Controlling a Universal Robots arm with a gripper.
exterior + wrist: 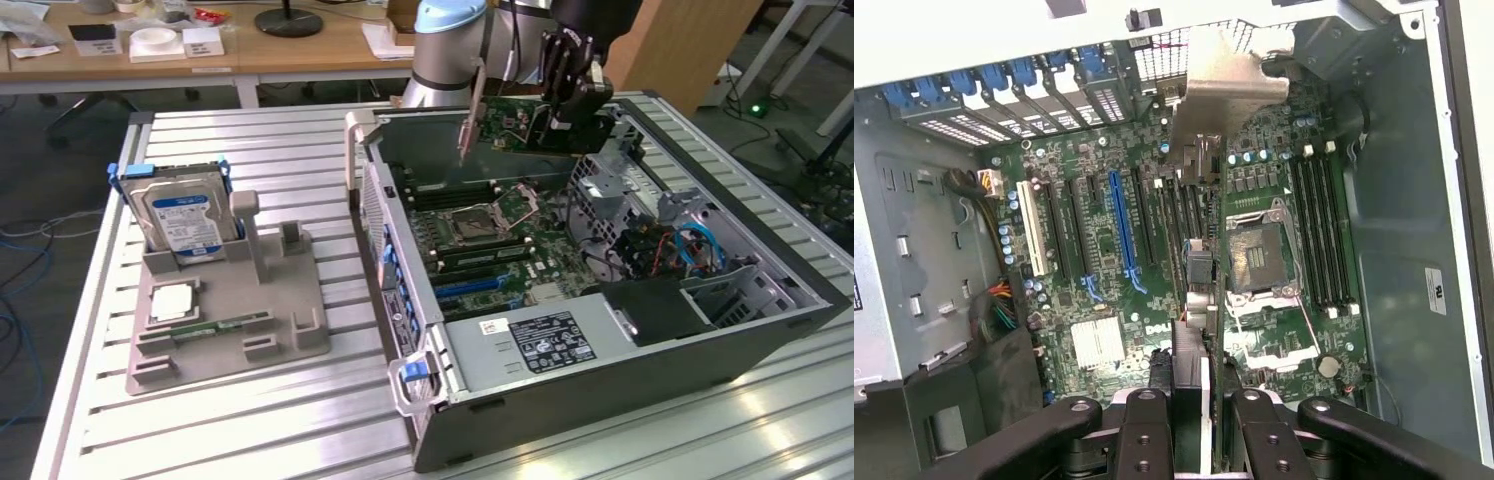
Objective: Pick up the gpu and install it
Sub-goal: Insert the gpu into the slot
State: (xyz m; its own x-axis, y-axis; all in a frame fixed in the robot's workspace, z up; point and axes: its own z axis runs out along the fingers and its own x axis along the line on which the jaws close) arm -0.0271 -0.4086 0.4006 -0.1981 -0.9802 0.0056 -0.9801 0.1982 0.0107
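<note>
Overhead, the gpu [518, 125] hung above the far end of the open case [694, 330], clear of the motherboard [507, 240]. It was held in the gripper [567, 118], whose 2 fingers [1144, 425] were closed on the card from either side. In the exterior view its green board faced the camera. Its pale bracket [467, 120] was at the exterior view's left and pointed down toward the case's rear wall.

In the wrist view the gpu [1199, 300] appeared edge-on, running away from the gripper [1194, 405] to the bracket [1229, 90] near the row of blue-clipped slot covers [1014, 90]. Its edge lay over the board between the blue slot [1122, 230] and the socket [1259, 255]. I could not tell which black slot it was over.

On the slatted table [267, 150], well apart from the case at the exterior view's left, sat a grey tray [287, 300]. It held 1 hard drive [187, 220] standing upright, 1 pale square chip [174, 300] lying flat and 1 memory stick [220, 325] in a groove.
</note>
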